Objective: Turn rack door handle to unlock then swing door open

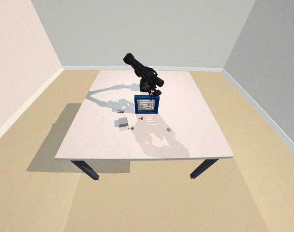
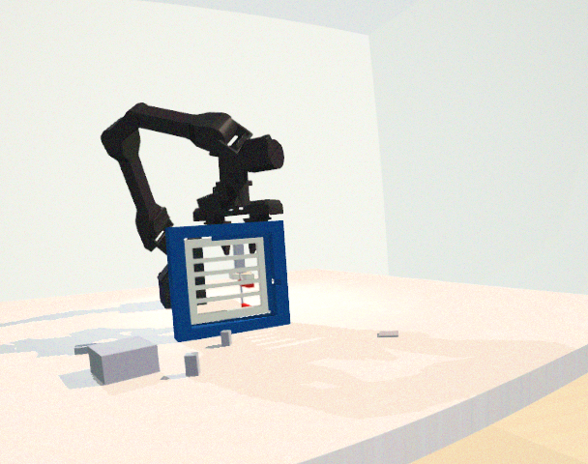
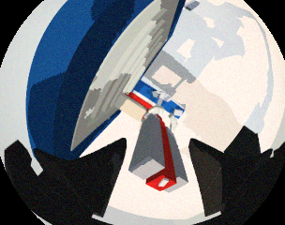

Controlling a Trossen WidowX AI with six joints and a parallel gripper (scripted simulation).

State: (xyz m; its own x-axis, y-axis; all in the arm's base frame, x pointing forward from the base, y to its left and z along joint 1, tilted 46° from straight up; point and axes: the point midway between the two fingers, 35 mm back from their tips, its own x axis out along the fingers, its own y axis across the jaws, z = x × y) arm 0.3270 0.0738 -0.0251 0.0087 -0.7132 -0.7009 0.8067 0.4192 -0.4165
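The blue rack frame (image 1: 136,106) (image 2: 179,289) (image 3: 44,61) stands upright on the table. Its light grey slatted door (image 2: 191,289) (image 3: 82,127) looks shut or nearly shut; I cannot tell exactly. The upright handle (image 1: 151,93) (image 2: 238,262) (image 3: 144,152), grey with a red strip, is on the arm's side of the door. My gripper (image 2: 239,248) (image 3: 157,142) is open above and around the handle's upper part, one finger on each side, with gaps beside it in the wrist view. The gripper body hangs just above the frame's top bar; contact there cannot be told.
On the other side of the frame lie a grey block (image 1: 123,122) (image 2: 124,362), two small bolt-like pieces (image 1: 132,128) (image 1: 141,118) (image 2: 191,364) (image 2: 225,337), a small flat piece (image 1: 169,129) (image 2: 387,333) and a thin grey piece (image 1: 120,111) (image 2: 81,348).
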